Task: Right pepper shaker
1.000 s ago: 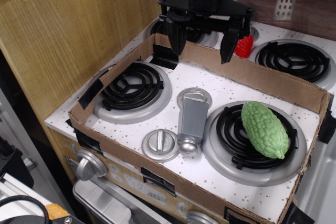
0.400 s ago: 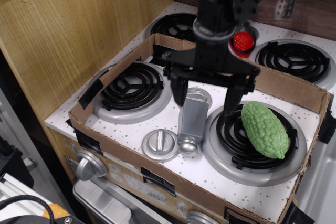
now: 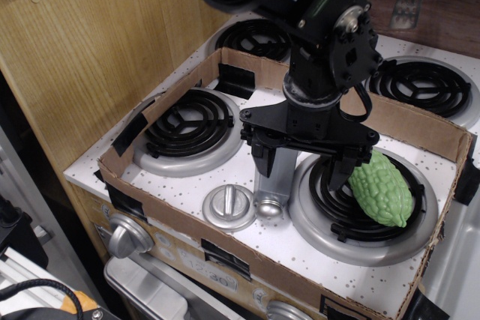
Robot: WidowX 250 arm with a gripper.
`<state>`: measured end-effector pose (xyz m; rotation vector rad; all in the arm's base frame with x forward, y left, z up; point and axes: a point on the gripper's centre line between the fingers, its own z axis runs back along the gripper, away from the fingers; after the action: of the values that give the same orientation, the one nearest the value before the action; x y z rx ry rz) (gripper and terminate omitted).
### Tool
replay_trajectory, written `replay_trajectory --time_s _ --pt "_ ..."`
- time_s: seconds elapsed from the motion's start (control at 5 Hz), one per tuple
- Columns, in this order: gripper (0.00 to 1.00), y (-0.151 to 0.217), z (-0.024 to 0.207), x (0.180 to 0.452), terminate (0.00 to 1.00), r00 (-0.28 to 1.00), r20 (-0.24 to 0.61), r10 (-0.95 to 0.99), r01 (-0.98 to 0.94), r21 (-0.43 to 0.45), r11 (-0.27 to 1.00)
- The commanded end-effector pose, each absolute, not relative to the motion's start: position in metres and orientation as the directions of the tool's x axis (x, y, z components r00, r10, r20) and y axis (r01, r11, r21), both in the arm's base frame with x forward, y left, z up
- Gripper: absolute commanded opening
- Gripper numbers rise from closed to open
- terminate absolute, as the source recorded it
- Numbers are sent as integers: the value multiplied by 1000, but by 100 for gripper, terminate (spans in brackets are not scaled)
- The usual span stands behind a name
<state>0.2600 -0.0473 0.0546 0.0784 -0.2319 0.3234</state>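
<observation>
The pepper shaker (image 3: 274,182) is a grey boxy bottle lying on its side on the white speckled stove top, its shiny silver ball cap (image 3: 269,210) pointing toward the front. My black gripper (image 3: 300,164) hangs just above it with its jaws wide open. One finger (image 3: 259,157) is at the bottle's left, the other finger (image 3: 339,175) is to the right, over the front right burner. The bottle's far end is hidden under the gripper. The gripper holds nothing.
A green gourd (image 3: 381,186) lies on the front right burner (image 3: 352,211), close to the right finger. A flat silver knob disc (image 3: 228,205) sits left of the cap. A cardboard wall (image 3: 409,122) rings the stove. The front left burner (image 3: 189,126) lies at the left.
The gripper has come forward from the back wall and dropped low over the shaker, jaws still open. The shaker, the gourd and the knob disc have not moved.
</observation>
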Motion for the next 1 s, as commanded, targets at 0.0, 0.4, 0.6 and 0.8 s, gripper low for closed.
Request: replay_trajectory --time_s 0.0,0.4,0.6,0.8 --pt "100 -46 47 269 0 884 312 349 -402 125 907" --pt "100 -39 39 269 0 882 324 343 -411 168 896" --pt "100 -39 35 268 0 881 340 328 -408 196 892" --pt "100 -34 23 255 0 878 339 339 -414 181 892"
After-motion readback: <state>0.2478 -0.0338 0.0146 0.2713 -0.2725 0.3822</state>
